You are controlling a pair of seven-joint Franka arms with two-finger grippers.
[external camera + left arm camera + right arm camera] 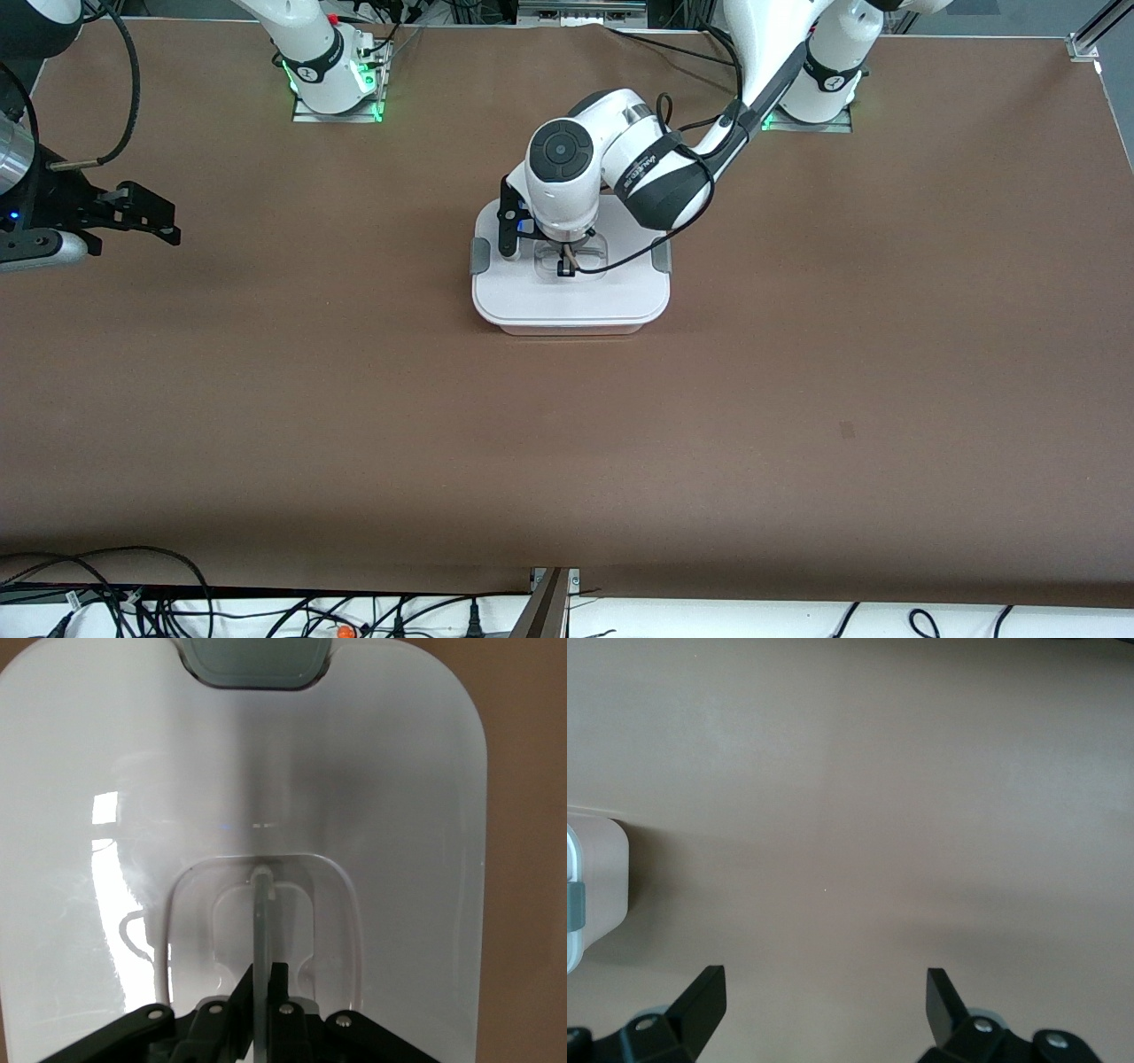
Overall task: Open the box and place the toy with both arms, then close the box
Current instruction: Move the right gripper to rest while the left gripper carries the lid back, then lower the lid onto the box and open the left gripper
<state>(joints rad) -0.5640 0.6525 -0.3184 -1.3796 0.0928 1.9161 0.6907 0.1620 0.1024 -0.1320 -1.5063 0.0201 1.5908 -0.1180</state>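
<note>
The box (pixel 567 297) stands mid-table with its flat white lid (pixel 354 788) on it. My left gripper (pixel 565 264) is down on the lid's recessed top, shut on the thin upright handle (pixel 262 912); in the left wrist view the left gripper (pixel 268 967) pinches that handle from both sides. My right gripper (pixel 168 221) hangs open over bare table toward the right arm's end, with nothing between its fingers. In the right wrist view the right gripper (pixel 826 979) has one side of the box (pixel 602 877) beside it. The toy is out of view.
Grey clips (pixel 479 255) (pixel 661 255) sit on two sides of the box, and one clip (pixel 257 660) shows in the left wrist view. A black cable (pixel 620 259) from the left wrist loops over the lid. Brown table (pixel 567 443) spreads all round.
</note>
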